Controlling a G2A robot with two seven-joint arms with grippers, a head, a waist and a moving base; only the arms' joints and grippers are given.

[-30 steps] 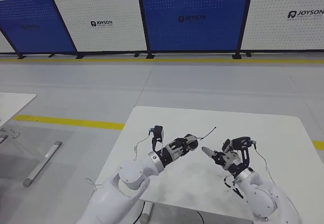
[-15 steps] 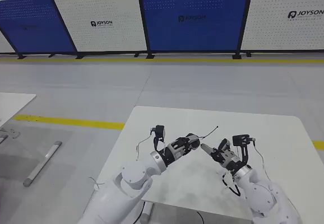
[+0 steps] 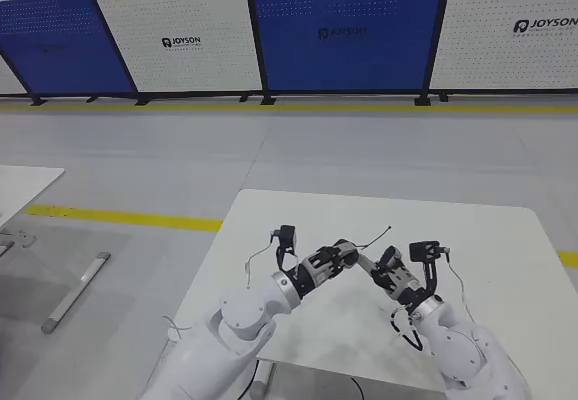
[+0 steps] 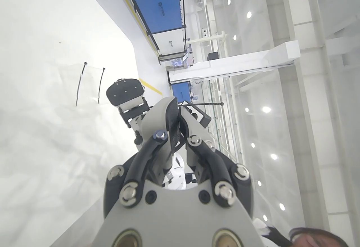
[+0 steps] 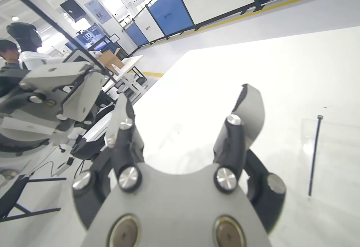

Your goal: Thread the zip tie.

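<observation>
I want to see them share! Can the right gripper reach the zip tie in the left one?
Probably yes. The right gripper is open, close beside the left gripper, which is shut on the zip tie. The tie's end sticks out free, with nothing between them.

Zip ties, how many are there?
3. One zip tie is in the left gripper; a second and a third lie side by side on the table. Others may be hidden.

A white table (image 3: 489,230) stands on a pale grey floor (image 3: 369,150) crossed by a yellow line (image 3: 119,216). Behind runs a row of partition panels (image 3: 347,45) (blue and white by turns). At the left edge is a second white table (image 3: 9,185), with a grey tube (image 3: 74,292) lying on the floor nearby.
</observation>
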